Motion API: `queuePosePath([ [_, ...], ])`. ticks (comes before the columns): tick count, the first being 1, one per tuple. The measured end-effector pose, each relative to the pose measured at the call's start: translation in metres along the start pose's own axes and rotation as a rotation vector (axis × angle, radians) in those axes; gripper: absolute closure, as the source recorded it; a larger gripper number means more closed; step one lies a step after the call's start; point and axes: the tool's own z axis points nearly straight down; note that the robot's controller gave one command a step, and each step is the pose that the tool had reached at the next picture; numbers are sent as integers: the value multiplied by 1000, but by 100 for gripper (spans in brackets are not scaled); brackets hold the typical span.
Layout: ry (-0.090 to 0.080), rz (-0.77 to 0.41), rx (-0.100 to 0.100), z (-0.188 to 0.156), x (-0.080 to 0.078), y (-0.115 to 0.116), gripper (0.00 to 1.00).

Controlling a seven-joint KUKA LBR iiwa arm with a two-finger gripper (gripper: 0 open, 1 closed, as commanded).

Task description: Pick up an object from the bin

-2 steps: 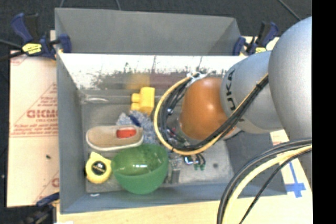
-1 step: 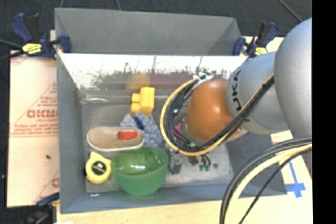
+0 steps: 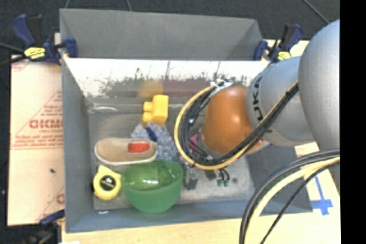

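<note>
The claw (image 3: 191, 176) hangs low in the bin (image 3: 160, 37), just beside the right rim of the green bowl (image 3: 151, 184). The arm's orange cover (image 3: 226, 117) and looped cables (image 3: 180, 123) hide most of it, so whether it is open or closed cannot be told, and nothing is seen in its grip. Judging by position, the likeliest pick is either the bowl, taken by that near rim, or the small dark bit (image 3: 223, 179) lying on bare floor right of the bowl, on the claw's other side. The arm would do well to settle on one of them. The bowl's thin wall offers a ready edge to pinch across, but the bowl is wide and may tip or swing once off the floor, so a grip low on the rim and a straight rise would suit it. The dark bit lies flat and looks hard to catch. Behind the bowl, touching it or nearly so, is a pale oval thing (image 3: 126, 150) with a red patch. Further back from the bowl are a blue cloth (image 3: 157, 137) and a yellow block (image 3: 156, 108). Just left of the bowl sits a yellow tape (image 3: 107, 184). These crowd the bowl's left and rear, so the lift should go up and not sideways, lest the bowl drag them along.
</note>
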Motion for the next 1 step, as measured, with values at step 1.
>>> queuePosePath([
  [1, 0, 6, 6, 0, -4, 17, 100],
])
